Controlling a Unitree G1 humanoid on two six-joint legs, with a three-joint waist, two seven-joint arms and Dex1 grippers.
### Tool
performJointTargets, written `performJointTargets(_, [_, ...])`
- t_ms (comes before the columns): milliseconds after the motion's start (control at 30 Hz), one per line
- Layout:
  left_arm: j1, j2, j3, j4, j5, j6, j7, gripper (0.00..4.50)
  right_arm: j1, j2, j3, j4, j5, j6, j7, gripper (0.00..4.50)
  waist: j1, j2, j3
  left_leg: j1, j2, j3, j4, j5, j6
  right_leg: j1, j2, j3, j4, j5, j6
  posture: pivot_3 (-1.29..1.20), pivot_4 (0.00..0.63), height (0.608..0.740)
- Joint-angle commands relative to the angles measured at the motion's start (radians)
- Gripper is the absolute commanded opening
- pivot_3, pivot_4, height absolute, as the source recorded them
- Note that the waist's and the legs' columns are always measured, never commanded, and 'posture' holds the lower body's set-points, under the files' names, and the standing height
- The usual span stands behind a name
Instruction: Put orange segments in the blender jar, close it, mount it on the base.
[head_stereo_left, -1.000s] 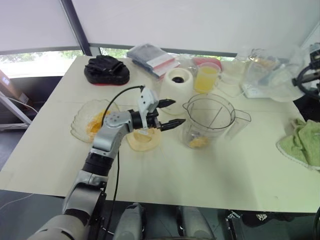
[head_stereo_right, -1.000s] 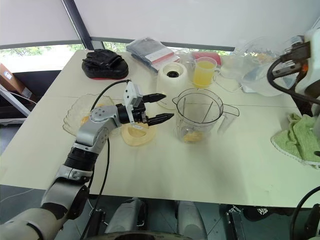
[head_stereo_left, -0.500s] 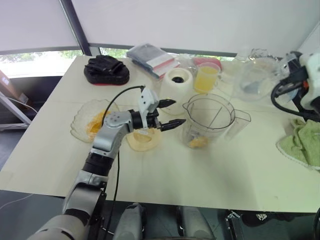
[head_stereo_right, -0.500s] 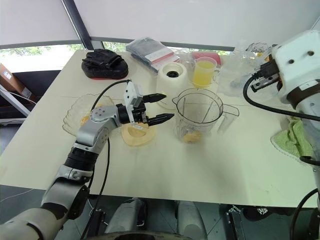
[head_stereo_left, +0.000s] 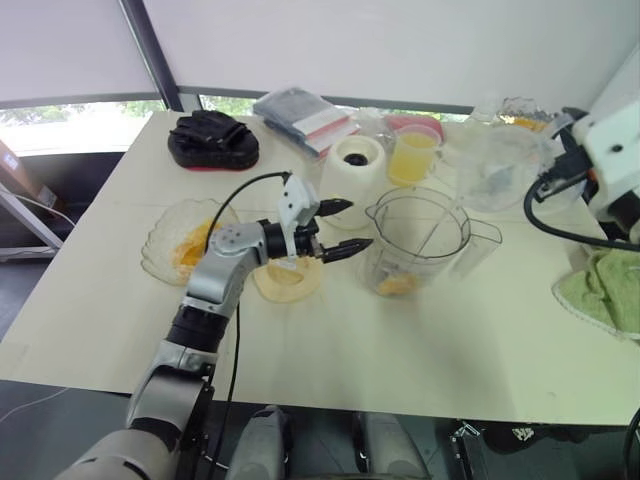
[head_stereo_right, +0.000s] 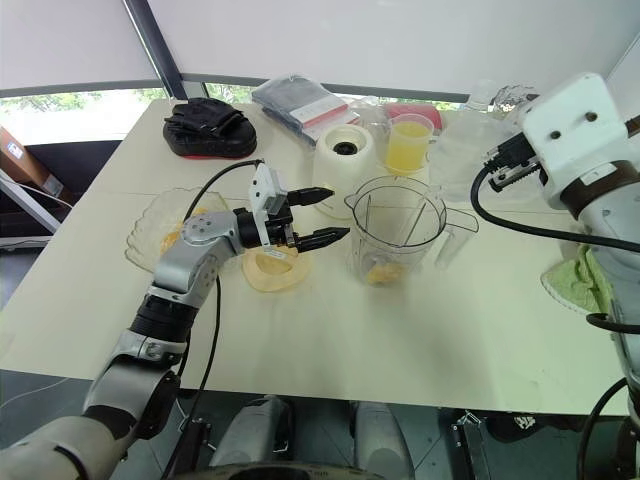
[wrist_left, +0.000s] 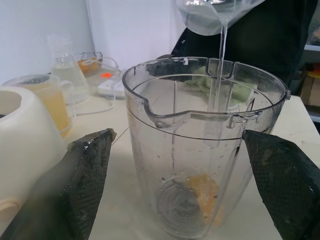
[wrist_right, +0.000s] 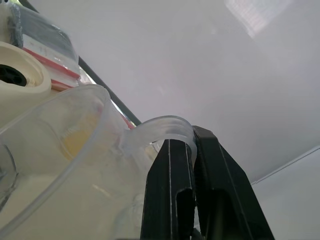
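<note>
The blender jar (head_stereo_left: 418, 243) stands upright and uncovered near the middle of the desk (head_stereo_left: 420, 350), a few orange segments (head_stereo_left: 398, 284) lying at its bottom around the blades. In the left wrist view a thin stream of clear liquid falls into it from a clear pitcher (wrist_left: 215, 12) tilted above its rim. The left gripper (head_stereo_left: 342, 228) hovers just beside the jar, its two black fingers (wrist_left: 87, 175) spread wide and empty, both short of the jar on its left side and pointing towards it; the left arm reaches level across the desk from its left side, the gripper pointing right. The right gripper (wrist_right: 192, 195) is clamped tight on the pitcher's curved clear handle, and the right arm is raised high over the desk's right edge. Under the left wrist lies a pale-yellow lid (head_stereo_left: 290, 280). The cream-white base (head_stereo_left: 357, 165) stands behind the jar, towards the far edge, with a cup of yellow juice (head_stereo_left: 412, 158) just beside it. A scalloped glass bowl (head_stereo_left: 175, 245) holding more fruit sits near the left edge, and a green cloth (head_stereo_left: 605, 290) lies at the right edge.
</note>
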Motion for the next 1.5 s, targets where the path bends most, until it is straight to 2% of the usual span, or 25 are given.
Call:
performJointTargets(33, [-0.023, -0.002, 0.002, -0.012, 0.001, -0.027, -0.001, 4.32, -0.03, 0.008, -0.022, -0.024, -0.032, -0.02, 0.001, 0.03, 0.0, 0.0, 0.0, 0.0, 0.0, 0.0, 0.0, 0.0, 0.0, 0.0, 0.0, 0.0, 0.0, 0.0, 0.0, 0.0, 0.15, 0.74])
performJointTargets(167, [-0.025, -0.001, -0.003, -0.004, 0.011, -0.036, -0.003, 4.32, -0.028, 0.082, -0.064, -0.023, -0.019, 0.023, -0.021, 0.03, 0.0, 0.0, 0.0, 0.0, 0.0, 0.0, 0.0, 0.0, 0.0, 0.0, 0.0, 0.0, 0.0, 0.0, 0.0, 0.0, 0.15, 0.74])
performJointTargets(333, [-0.026, 0.001, -0.006, 0.001, 0.016, -0.038, -0.005, 4.32, -0.101, 0.281, -0.191, -0.04, 0.038, 0.214, -0.098, 0.03, 0.001, -0.001, 0.001, 0.0, 0.0, 0.0, 0.0, 0.0, 0.0, 0.0, 0.0, 0.0, 0.0, 0.0, 0.0, 0.0, 0.15, 0.74])
performJointTargets(567, [-0.034, 0.005, -0.01, 0.011, 0.023, -0.037, -0.013, 4.32, -0.232, 0.455, -0.361, -0.07, 0.069, 0.426, -0.173, 0.03, 0.0, 0.0, 0.0, 0.0, 0.0, -0.001, -0.001, 0.0, 0.0, 0.0, 0.0, 0.0, 0.0, 0.0, 0.001, 0.0, 0.15, 0.74])
performJointTargets(700, [-0.037, 0.004, -0.015, 0.015, 0.026, -0.035, -0.018, 4.32, -0.291, 0.545, -0.478, -0.077, 0.066, 0.475, -0.21, 0.03, 0.0, 0.0, 0.0, 0.0, 0.0, -0.001, -0.001, 0.0, 0.0, -0.001, 0.0, -0.001, 0.001, 0.0, 0.001, 0.0, 0.15, 0.74])
performJointTargets(833, [-0.04, 0.006, -0.014, 0.019, 0.026, -0.034, -0.025, 4.32, -0.3, 0.688, -0.631, -0.076, 0.09, 0.4, -0.245, 0.03, 0.0, 0.0, 0.0, 0.0, 0.0, -0.001, -0.001, 0.0, 0.0, -0.001, 0.0, -0.001, 0.001, 0.002, 0.004, 0.0, 0.15, 0.74])
performJointTargets(933, [-0.041, 0.01, -0.016, 0.021, 0.025, -0.033, -0.028, 4.32, -0.232, 0.798, -0.703, -0.062, 0.098, 0.297, -0.271, 0.03, -0.001, 0.0, 0.0, 0.0, 0.0, -0.001, -0.002, 0.0, 0.0, -0.001, 0.0, -0.001, 0.001, 0.002, 0.004, 0.0, 0.15, 0.74])
performJointTargets(1167, [-0.033, 0.024, -0.015, 0.003, 0.027, -0.027, -0.018, 4.32, 0.005, 1.036, -0.695, 0.056, 0.132, -0.079, -0.283, 0.03, -0.007, 0.002, 0.0, 0.0, 0.0, 0.0, -0.003, 0.0, 0.0, -0.001, 0.0, -0.002, 0.002, 0.002, 0.004, 0.0, 0.15, 0.74])
performJointTargets(1267, [-0.024, 0.035, -0.015, -0.017, 0.026, -0.018, -0.019, 4.32, 0.05, 1.072, -0.689, 0.149, 0.157, -0.226, -0.296, 0.03, -0.009, 0.004, 0.0, 0.001, 0.0, 0.0, -0.003, 0.0, 0.0, -0.001, 0.0, -0.001, 0.002, 0.002, 0.004, 0.0, 0.15, 0.74])
performJointTargets(1500, [-0.009, 0.055, -0.015, -0.043, 0.023, -0.002, -0.017, 4.32, 0.091, 1.027, -0.652, 0.403, 0.172, -0.469, -0.327, 0.03, -0.009, 0.004, 0.0, 0.001, 0.0, 0.0, -0.003, 0.0, 0.0, -0.001, 0.0, 0.0, 0.002, 0.002, 0.004, 0.0, 0.15, 0.74])
